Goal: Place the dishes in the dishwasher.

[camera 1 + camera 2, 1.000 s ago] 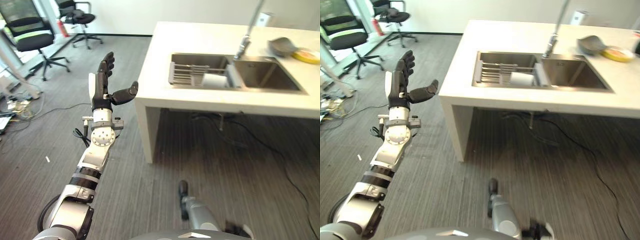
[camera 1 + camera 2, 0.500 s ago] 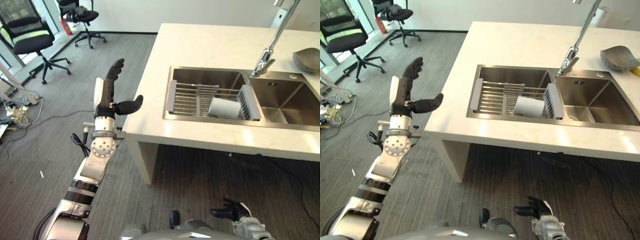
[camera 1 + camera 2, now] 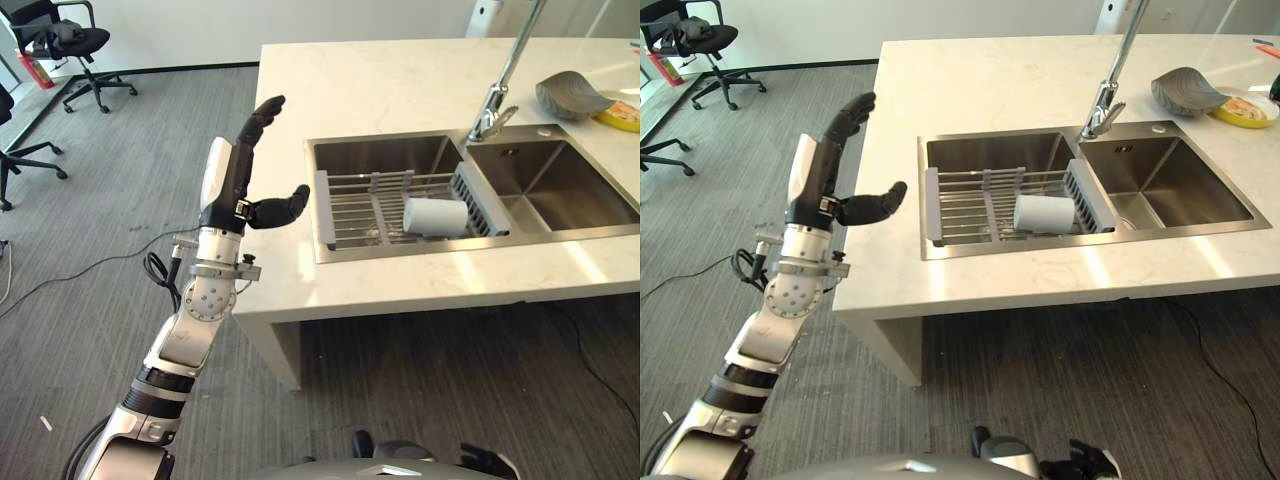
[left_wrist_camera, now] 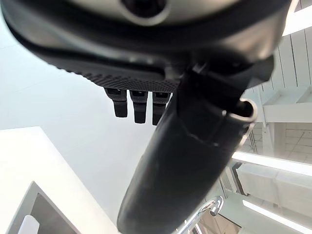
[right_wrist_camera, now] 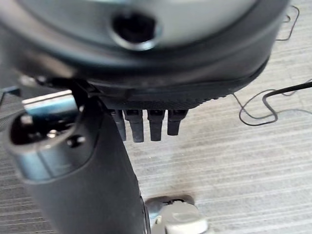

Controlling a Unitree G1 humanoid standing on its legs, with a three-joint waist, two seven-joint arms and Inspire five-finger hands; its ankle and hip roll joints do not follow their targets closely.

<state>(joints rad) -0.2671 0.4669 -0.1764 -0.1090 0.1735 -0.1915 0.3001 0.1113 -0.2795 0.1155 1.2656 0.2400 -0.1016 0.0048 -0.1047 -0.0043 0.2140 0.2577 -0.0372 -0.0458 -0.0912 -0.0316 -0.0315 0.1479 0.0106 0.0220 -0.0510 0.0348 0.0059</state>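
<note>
In the left eye view, the dark left hand (image 3: 243, 185) is raised beside the white stone table (image 3: 400, 290), fingers straight and thumb out, nothing held, presumably readied for a reach. A white cylindrical cup (image 3: 436, 216) lies on its side on the grey wire rack (image 3: 370, 205) in the steel sink (image 3: 390, 160), probably left to drain. In the right eye view, a grey bowl (image 3: 1185, 91) and a yellow dish (image 3: 1246, 107) sit beyond the sink. In the right wrist view, the right hand (image 5: 146, 122) hangs over grey floor (image 5: 243, 146), fingers relaxed, empty. No writing can be read.

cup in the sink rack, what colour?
White cup, lying on its side in the sink rack; clearest in the left eye view.
</note>
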